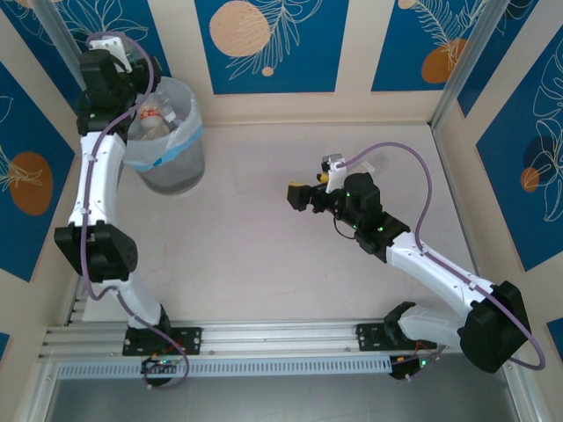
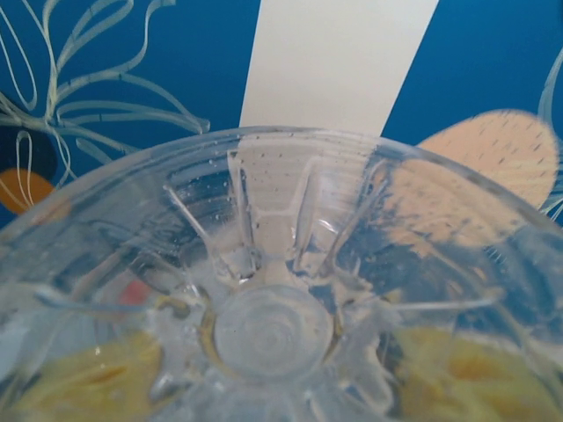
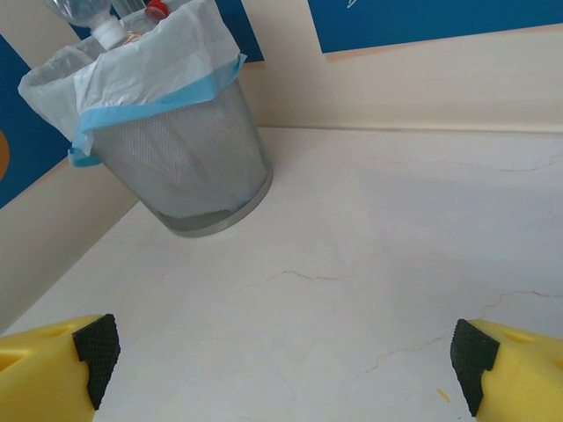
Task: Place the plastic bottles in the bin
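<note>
Hanging over bin (image 1: 186,165), bottle (image 2: 273,264) between left fingers (image 2: 471,374)

bottle (image 2: 273,264) — blurry, edge-cropped

Room was bright, the light even and diffuse from overhead. Top view: table (image 1: 264,255) evenly lit, with only faint soft shadows under the right arm (image 1: 431,264) and round the foot of the bin (image 1: 169,149). Left wrist view: bottle (image 2: 273,334) base sat too close, soft and smeared across 6 o'clock, with small glints on its ribs; wall (image 2: 339,61) at 12 was sharper. Right wrist view was clear. The bag (image 3: 149,61) rim at 11 was nearly washed out, and the right gripper (image 3: 283,356) fingers (image 3: 53,365) at 7 and 5 were slightly soft.
</note>
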